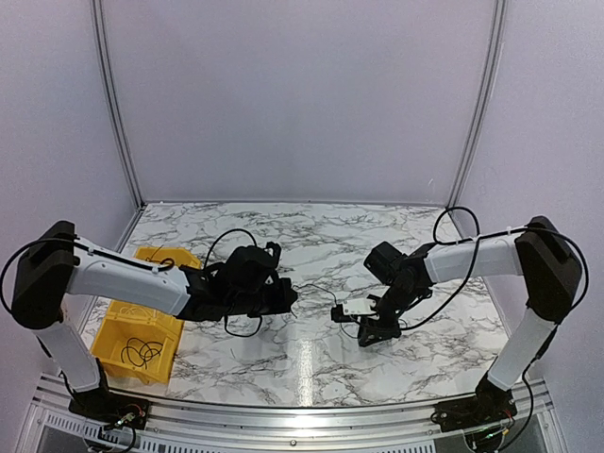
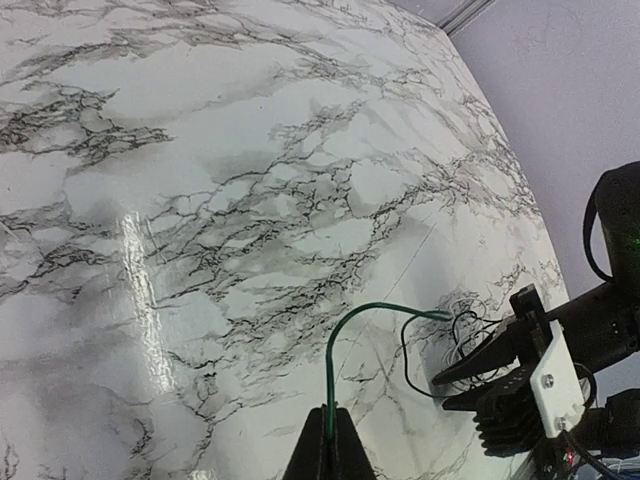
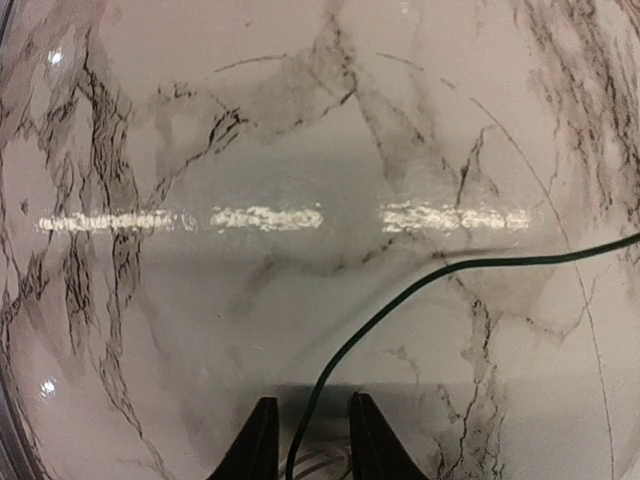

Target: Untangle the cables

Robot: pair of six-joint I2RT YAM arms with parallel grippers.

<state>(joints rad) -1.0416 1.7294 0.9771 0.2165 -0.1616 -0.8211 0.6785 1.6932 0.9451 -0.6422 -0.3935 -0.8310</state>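
A thin green cable (image 2: pixel 350 318) runs from my left gripper (image 2: pixel 330 412), which is shut on its end, in an arc to a small tangle of thin black and pale cables (image 2: pixel 462 330) on the marble table. My right gripper (image 2: pixel 440 392) hovers at that tangle with its jaws apart. In the right wrist view the green cable (image 3: pixel 400 300) passes between the open fingers of the right gripper (image 3: pixel 308 420) without being pinched. From above, the cable (image 1: pixel 319 289) spans the short gap between the left gripper (image 1: pixel 291 297) and the right gripper (image 1: pixel 338 311).
A yellow bin (image 1: pixel 111 321) stands at the near left with loose black cables (image 1: pixel 142 351) in it. The marble table (image 1: pixel 311 236) stretches behind the grippers to the back wall. Thick black arm cables loop near both wrists.
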